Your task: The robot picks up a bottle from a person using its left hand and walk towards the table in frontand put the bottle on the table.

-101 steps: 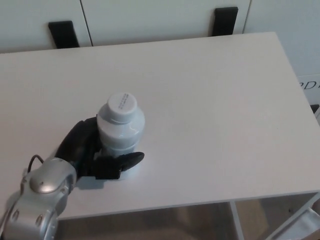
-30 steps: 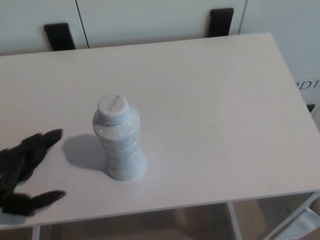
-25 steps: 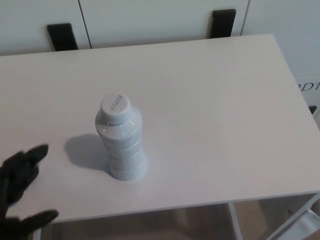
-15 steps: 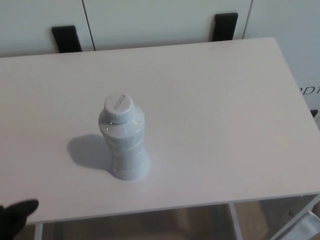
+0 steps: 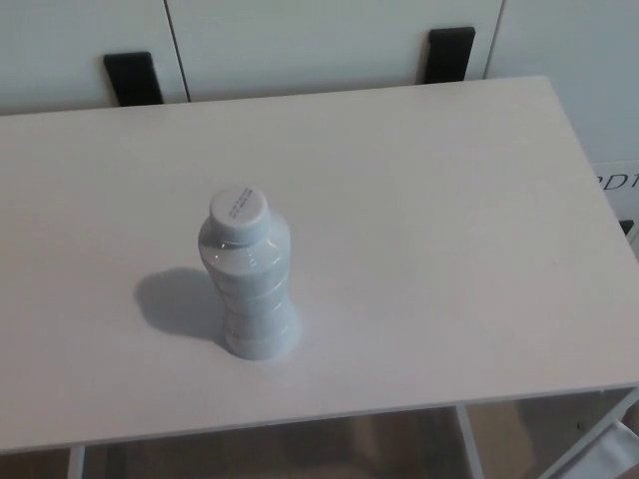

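From the head view there is one bottle (image 5: 250,289), and it stands upright on the table (image 5: 449,249), in the left half of the top and closer to the near edge than to the far edge. It touches only the table surface. The bottle looks like pale grey-white plastic. Its body is round, with several horizontal rings, a wide shoulder, a narrower waist and a base that widens again. It has one cap (image 5: 239,207), round and flat, with tiny print that is too small to read. One soft shadow (image 5: 180,304) lies on the table just to the left of the bottle.

The table is one, with a smooth, matte, off-white rectangular top and a white leg (image 5: 467,444) under the near edge at the right.

Behind the far edge are three flat white panels (image 5: 329,40), divided by two thin vertical seams. Two black rectangular blocks (image 5: 131,78) (image 5: 451,54) sit against them, well apart.

Neither robot hand shows in this view, so I cannot tell if it is wide, narrow or holding something.
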### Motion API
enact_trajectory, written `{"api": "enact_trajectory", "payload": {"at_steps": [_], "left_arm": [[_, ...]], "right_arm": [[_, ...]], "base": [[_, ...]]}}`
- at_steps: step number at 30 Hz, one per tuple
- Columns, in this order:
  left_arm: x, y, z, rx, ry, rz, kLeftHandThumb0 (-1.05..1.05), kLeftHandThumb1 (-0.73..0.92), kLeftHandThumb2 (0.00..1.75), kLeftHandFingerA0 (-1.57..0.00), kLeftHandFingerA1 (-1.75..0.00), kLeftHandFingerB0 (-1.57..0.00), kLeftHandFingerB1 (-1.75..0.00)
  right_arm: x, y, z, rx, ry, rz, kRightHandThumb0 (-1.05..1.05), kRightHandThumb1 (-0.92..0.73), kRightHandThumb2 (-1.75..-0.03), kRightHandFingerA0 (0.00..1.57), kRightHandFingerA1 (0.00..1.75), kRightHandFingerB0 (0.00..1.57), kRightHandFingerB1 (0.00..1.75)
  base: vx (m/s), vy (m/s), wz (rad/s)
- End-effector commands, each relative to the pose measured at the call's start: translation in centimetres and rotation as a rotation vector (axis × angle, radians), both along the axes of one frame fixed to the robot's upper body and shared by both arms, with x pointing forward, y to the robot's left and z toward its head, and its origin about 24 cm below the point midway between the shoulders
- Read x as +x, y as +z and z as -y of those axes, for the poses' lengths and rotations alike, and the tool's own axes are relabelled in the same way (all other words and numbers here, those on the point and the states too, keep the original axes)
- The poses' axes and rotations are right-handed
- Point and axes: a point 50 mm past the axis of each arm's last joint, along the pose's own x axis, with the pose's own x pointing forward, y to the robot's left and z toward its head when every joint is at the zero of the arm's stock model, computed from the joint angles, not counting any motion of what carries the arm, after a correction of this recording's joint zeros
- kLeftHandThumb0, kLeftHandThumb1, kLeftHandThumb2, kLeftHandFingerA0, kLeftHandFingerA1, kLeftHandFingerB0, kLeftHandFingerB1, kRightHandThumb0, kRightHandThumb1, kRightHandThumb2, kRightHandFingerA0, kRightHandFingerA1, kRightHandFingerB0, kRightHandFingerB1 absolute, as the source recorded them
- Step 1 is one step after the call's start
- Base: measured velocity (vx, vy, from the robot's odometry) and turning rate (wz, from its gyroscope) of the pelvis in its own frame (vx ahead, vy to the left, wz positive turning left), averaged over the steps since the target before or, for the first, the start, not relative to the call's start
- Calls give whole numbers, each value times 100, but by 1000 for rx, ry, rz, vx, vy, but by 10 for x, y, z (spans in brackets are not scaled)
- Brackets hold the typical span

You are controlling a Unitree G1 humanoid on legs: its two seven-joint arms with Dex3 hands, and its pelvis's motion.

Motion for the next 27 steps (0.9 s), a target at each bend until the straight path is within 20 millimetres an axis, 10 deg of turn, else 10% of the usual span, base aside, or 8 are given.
{"api": "enact_trajectory", "payload": {"at_steps": [1,5,15,19,26,27], "left_arm": [[-9,-7,-20,262,-263,-17,-34,56,56,-60,-46,-51,-41],[11,-30,-31,470,-236,-37,-52,51,76,-54,-53,-43,-47],[64,-87,-59,718,89,-168,-32,69,61,-53,-43,-36,-36],[65,-89,-60,725,92,-171,-32,69,61,-53,-43,-36,-36],[127,-82,-58,732,303,-134,-42,67,61,-43,-37,-30,-32],[134,-82,-56,716,328,-140,-51,55,85,-39,-51,-37,-49]], "right_arm": [[-14,-2,4,-15,16,-37,-47,-63,-63,67,49,55,42],[-14,-2,5,-22,14,-37,-43,-67,-60,72,49,58,41],[4,5,9,-32,16,-13,-44,-68,-60,68,49,57,42],[4,5,9,-30,14,-12,-44,-68,-60,68,49,57,42],[32,17,14,-50,-15,31,-42,-67,-60,70,48,57,41],[35,18,15,-58,-17,38,-42,-68,-59,71,48,58,40]], "base": [[0,0,0],[0,0,0],[0,0,0],[0,0,0],[0,0,0],[0,0,0]]}}
